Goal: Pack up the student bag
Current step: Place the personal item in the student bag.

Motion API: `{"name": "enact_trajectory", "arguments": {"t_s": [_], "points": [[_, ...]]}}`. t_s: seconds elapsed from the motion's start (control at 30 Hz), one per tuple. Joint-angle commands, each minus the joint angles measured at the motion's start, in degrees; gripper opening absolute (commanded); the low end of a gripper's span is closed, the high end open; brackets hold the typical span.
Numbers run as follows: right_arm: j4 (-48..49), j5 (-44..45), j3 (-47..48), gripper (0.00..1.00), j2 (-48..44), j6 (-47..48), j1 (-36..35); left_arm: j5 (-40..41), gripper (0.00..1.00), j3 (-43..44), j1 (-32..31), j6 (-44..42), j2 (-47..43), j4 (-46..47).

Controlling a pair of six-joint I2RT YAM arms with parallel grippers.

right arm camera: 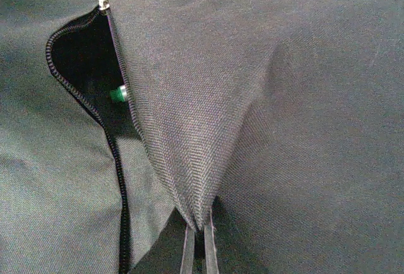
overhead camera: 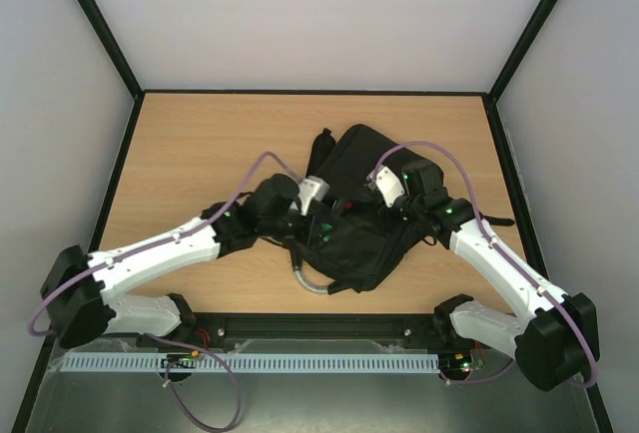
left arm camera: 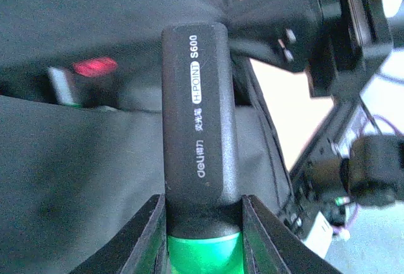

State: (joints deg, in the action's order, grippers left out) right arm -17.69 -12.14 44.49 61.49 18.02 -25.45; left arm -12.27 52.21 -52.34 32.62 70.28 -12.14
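Observation:
The student bag [overhead camera: 371, 169] lies in the middle of the table, black fabric with its grey looped handle [overhead camera: 308, 280] toward the near edge. My left gripper [left arm camera: 203, 226] is shut on a highlighter [left arm camera: 201, 116] with a black body and a green end, its black end pointing at the bag's fabric [left arm camera: 76, 160]. My right gripper [right arm camera: 201, 236] is shut on a pinched fold of the student bag [right arm camera: 208, 129], which it holds up beside an open zip slot [right arm camera: 85, 59]. Something green [right arm camera: 118, 93] shows inside that slot.
A red-tipped item [left arm camera: 95, 67] and a pale one [left arm camera: 62, 84] sit in a bag pocket ahead of the highlighter. The right arm's black wrist [left arm camera: 341, 28] is close by on the right. Black straps [overhead camera: 321, 144] trail from the bag. Walls enclose the wooden table [overhead camera: 200, 144].

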Motion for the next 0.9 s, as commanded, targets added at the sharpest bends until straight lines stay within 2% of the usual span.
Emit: {"name": "enact_trajectory", "arguments": {"t_s": [0.0, 0.27, 0.67, 0.87], "points": [[1.58, 0.05, 0.23, 0.01, -2.44, 0.44, 0.54, -8.23, 0.02, 3.28, -4.93, -4.58, 5.85, 2.34], [1.98, 0.32, 0.05, 0.01, -3.82, 0.17, 0.49, -8.72, 0.02, 6.67, -8.73, -4.00, 15.16, 1.00], [2.05, 0.69, -0.02, 0.01, -4.28, 0.36, 0.49, 4.68, 0.02, 18.46, -8.20, 2.72, 28.08, -6.00], [2.13, 0.80, -0.10, 0.01, -4.37, 0.35, 0.58, 10.61, 0.02, 19.27, -7.42, 6.93, 29.21, -6.95]]}}
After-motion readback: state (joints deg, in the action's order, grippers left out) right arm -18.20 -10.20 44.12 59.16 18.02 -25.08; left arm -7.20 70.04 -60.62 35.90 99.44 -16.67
